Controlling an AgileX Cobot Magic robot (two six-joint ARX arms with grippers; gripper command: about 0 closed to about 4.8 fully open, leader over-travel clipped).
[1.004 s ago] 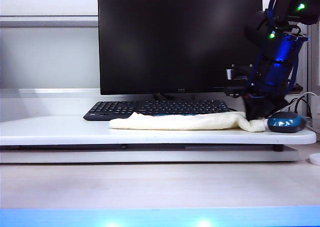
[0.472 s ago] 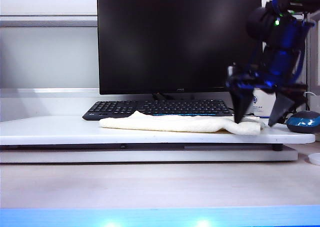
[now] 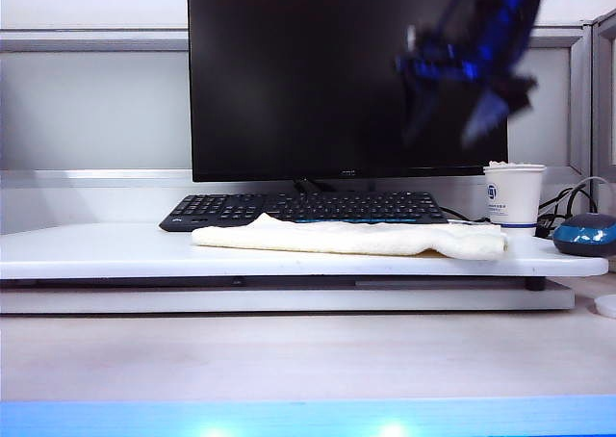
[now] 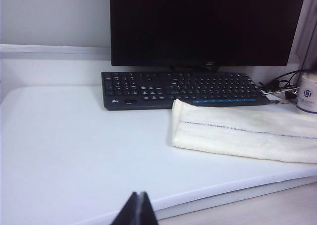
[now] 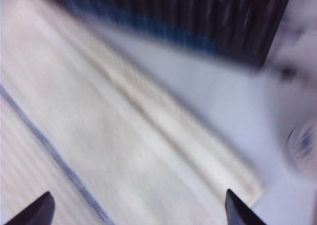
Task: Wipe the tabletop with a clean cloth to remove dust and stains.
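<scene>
My right tool (image 3: pixel 452 110) hangs high before the monitor (image 3: pixel 318 81), spread wide, empty. My left tool (image 4: pixel 136 210) is closed, empty, high at the tabletop's (image 3: pixel 106 252) edge. The cloth (image 3: pixel 351 237) lies flat on the tabletop, touching the keyboard (image 3: pixel 303 208).

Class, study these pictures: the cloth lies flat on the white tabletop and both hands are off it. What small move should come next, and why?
Probably the right hand keeps lifting clear. It hangs open in front of the monitor, holding nothing; the cloth lies flat on the tabletop by the keyboard. The left hand sits shut near the front edge, so the wiping looks finished.
</scene>
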